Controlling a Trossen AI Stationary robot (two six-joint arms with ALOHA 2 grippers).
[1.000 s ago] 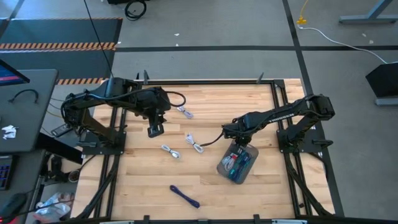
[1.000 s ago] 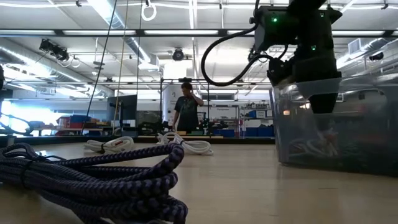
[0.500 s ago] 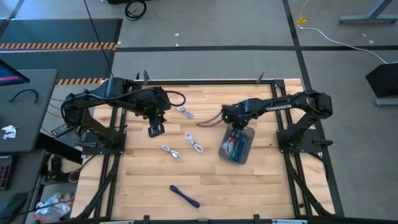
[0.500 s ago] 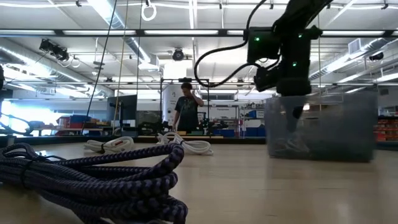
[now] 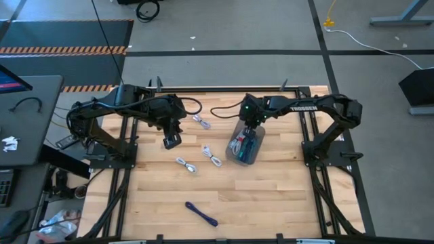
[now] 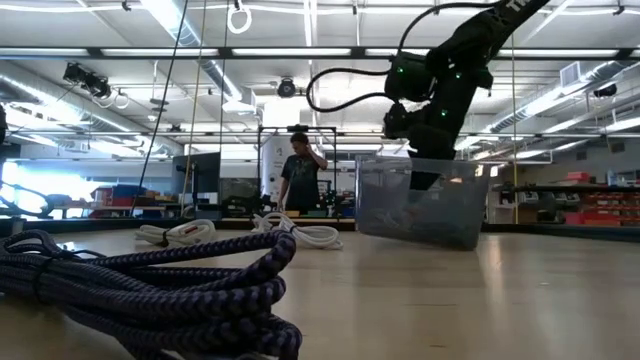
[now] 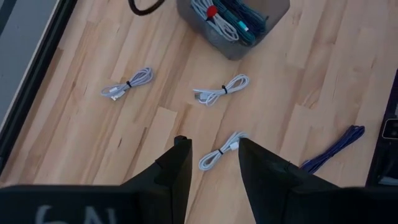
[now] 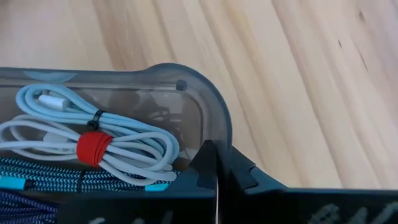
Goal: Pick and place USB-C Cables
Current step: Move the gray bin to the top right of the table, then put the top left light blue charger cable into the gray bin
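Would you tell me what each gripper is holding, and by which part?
The right gripper is shut on the tray, pinching its rim. The left gripper holds nothing.

Three white cables and the tray crowd mid-table.

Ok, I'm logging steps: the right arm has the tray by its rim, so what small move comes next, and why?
Probably lower the tray flat onto the table. The right gripper is shut on the tray's rim, and in the low view it hangs tilted just above the wood. It already sits close to the white cables, so setting it down seems enough.
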